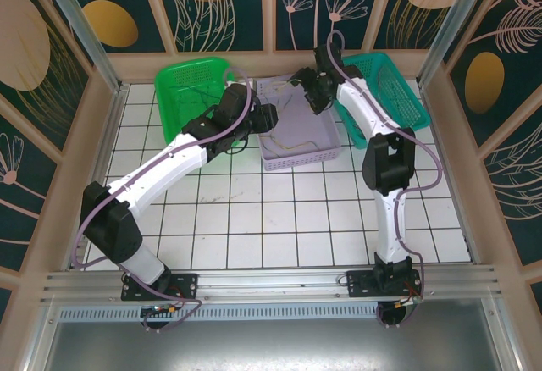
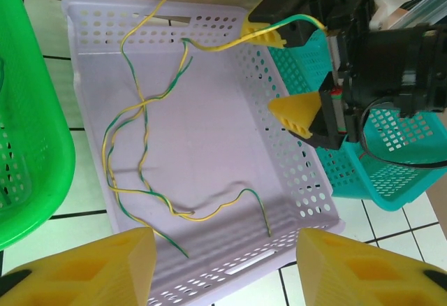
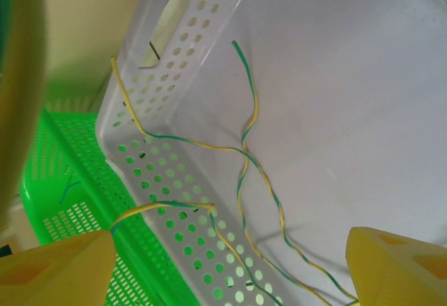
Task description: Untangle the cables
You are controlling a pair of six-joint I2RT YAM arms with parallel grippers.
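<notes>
The cables [image 2: 143, 103], thin green-and-yellow wires, lie loosely crossed over one another on the floor of the lilac basket [image 2: 293, 173], running from its far wall down toward its near wall. One of them rises out over the basket's perforated side wall and rests across one yellow finger of the right gripper [image 2: 260, 68], which hangs over that wall with its jaws spread wide, so the wire is draped on the finger, not pinched. From the right wrist, the same wire [image 3: 167, 206] curves over the basket wall [image 3: 181, 61] to the edge of one finger, and the gripper [image 3: 230, 239] is parted with nothing between its pads. The left gripper [image 2: 225, 250] hovers above the basket's left side wall, jaws released and well apart, gripping nothing. A green basket [image 1: 190, 83] stands just beside the lilac basket [image 1: 301, 163] on one side and a teal basket [image 1: 389, 91] on the other.
</notes>
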